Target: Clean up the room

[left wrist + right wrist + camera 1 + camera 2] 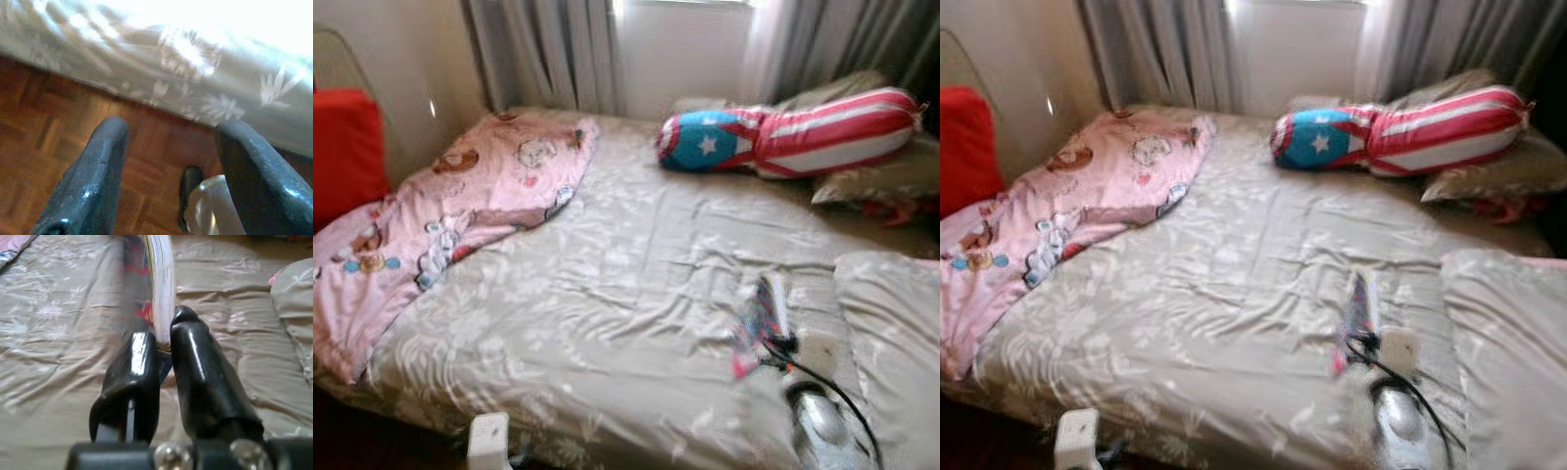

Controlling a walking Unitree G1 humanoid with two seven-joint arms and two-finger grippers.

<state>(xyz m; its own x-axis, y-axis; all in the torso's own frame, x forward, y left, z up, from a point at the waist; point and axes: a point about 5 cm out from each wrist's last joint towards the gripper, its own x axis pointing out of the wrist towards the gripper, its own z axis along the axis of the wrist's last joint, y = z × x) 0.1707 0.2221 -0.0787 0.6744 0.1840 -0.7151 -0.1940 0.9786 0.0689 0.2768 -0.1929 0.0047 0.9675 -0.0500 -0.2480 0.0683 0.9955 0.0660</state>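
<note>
Two black fingers of our right gripper clamp a thin colourful white-paged book above the beige bedsheet; our left gripper hangs open.

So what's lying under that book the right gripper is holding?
The book, pinched in the right gripper, hangs over the beige bedsheet. Only wrinkled sheet shows beneath; whatever the cover hides can't be seen.

The bed wears a beige sheet with a pale leaf print. A pink cartoon-print blanket covers its left edge, beside a red cushion. Near the far right corner lies a red-and-white striped pillow with a blue, white-starred end. Grey curtains hang behind.
</note>
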